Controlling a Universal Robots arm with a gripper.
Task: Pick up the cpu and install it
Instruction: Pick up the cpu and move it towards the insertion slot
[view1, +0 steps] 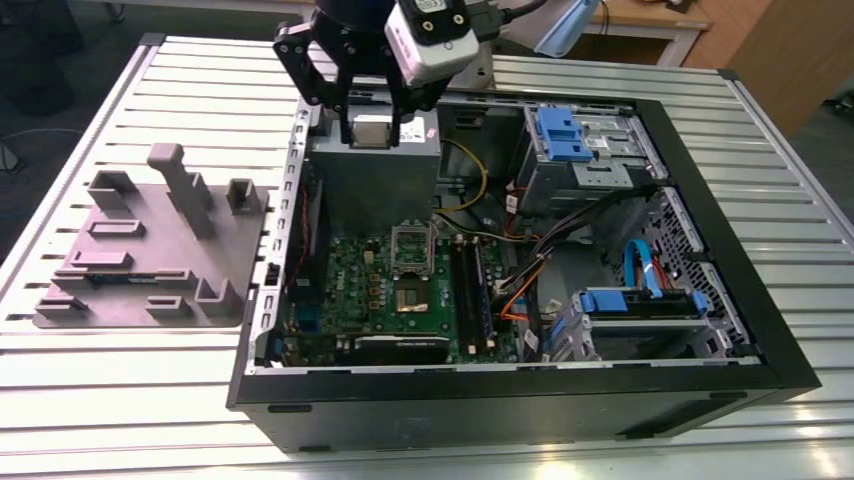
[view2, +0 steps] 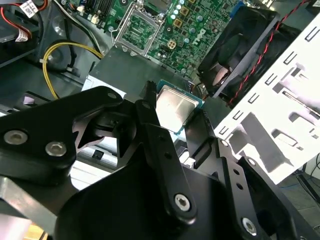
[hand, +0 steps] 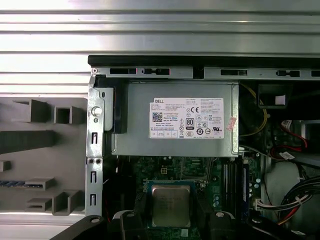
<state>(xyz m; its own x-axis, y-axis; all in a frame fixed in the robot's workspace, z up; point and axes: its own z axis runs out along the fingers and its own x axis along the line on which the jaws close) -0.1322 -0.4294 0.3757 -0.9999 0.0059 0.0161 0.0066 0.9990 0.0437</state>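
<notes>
Slatted metal desk (view1: 120, 400) carries an open black computer case (view1: 534, 405) across its middle and the exterior view's right. A grey fixture tray (view1: 147, 260) lies by the desk's edge on the exterior view's left. Inside the case sit a grey power supply box (view1: 380, 180) and a green motherboard (view1: 400, 290). Above the box, the claw (view1: 370, 120) is clamped on the cpu (view1: 371, 130), gripping two opposite sides.

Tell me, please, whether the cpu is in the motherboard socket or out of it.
Out: the gripper holds the cpu up off the board, and the socket on the motherboard lies empty.
</notes>
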